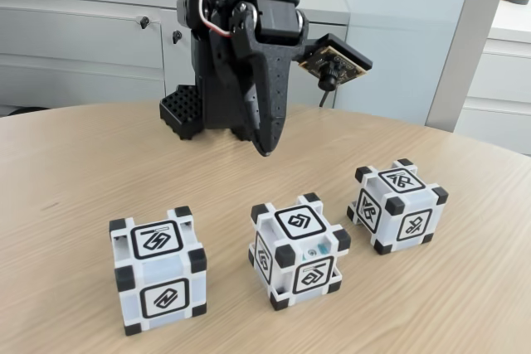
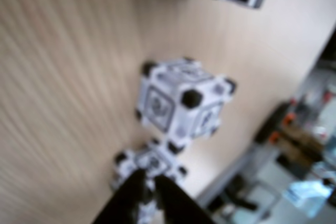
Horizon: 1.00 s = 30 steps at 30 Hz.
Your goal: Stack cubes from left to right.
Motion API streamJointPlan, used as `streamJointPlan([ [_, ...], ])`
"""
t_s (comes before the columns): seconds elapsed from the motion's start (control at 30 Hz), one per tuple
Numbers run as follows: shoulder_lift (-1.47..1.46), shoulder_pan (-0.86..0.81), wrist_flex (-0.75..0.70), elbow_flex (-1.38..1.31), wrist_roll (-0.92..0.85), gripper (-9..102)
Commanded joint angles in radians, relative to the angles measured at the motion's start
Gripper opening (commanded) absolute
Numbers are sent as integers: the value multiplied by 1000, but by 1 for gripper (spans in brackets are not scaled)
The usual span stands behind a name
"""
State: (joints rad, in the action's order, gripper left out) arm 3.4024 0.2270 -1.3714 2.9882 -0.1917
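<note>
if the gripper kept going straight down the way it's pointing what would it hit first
Probably the middle cube. The gripper hangs above and behind that cube in the fixed view, though depth is unclear.

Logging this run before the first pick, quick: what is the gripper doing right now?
Gripper: shut, holding nothing, hanging above the table behind the middle cube.
</note>
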Motion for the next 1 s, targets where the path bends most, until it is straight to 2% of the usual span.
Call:
streamJointPlan([
  [0.0, 8, 3, 2, -8, -3, 0],
  [0.97, 8, 8, 9, -8, -2, 0],
])
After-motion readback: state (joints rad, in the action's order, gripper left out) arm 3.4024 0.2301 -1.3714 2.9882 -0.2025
